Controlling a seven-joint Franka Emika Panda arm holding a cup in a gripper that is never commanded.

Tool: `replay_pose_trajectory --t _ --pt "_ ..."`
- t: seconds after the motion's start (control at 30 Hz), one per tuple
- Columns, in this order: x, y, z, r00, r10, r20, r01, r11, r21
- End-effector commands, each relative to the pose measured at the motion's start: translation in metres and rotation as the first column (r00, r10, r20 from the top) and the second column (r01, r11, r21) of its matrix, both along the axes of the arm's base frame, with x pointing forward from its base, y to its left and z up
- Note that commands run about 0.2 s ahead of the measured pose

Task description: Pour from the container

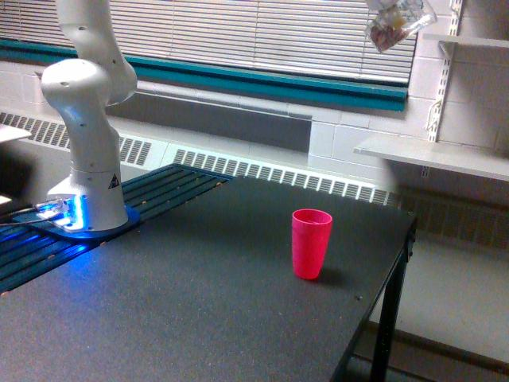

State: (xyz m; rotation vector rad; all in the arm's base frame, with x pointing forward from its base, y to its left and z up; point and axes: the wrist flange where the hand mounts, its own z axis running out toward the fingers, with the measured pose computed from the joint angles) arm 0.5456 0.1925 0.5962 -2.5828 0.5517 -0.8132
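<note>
Table [199, 318]: dark, speckled top fills the foreground, nearest the camera, its edge and a leg at the exterior view's right.
Arm base [86, 171]: white, stands at the exterior view's left on a slatted section, blue light glowing at its foot; the arm rises out of the top of the picture.
Pink cup [311, 243]: upright on the table, right of centre, well apart from the arm base.
Container [396, 22]: clear glass, tilted, high at the top edge, above and right of the pink cup; seemingly brownish contents inside.
Gripper: out of the picture; its grip cannot be seen.
Shelves [433, 157]: white, on the wall at far right.
</note>
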Motion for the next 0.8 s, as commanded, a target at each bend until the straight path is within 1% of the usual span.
replay_pose_trajectory --t 0.03,0.2,0.3,0.43,0.47,0.63,0.8 --pt "-0.001 0.002 -0.034 0.999 0.020 -0.036 -0.023 0.996 -0.088" --pt "-0.003 0.001 -0.036 0.999 0.044 -0.010 -0.045 0.984 -0.171" --pt "-0.003 -0.001 -0.040 0.998 0.059 0.007 -0.057 0.974 -0.220" --pt "-0.003 -0.007 -0.047 0.997 0.072 0.017 -0.064 0.957 -0.283" --pt "-0.003 -0.009 -0.048 0.998 0.067 0.019 -0.059 0.955 -0.291" --pt "-0.003 -0.020 -0.060 0.997 0.075 0.034 -0.058 0.932 -0.358" --pt "-0.005 -0.038 -0.075 0.996 0.070 0.050 -0.043 0.911 -0.410"
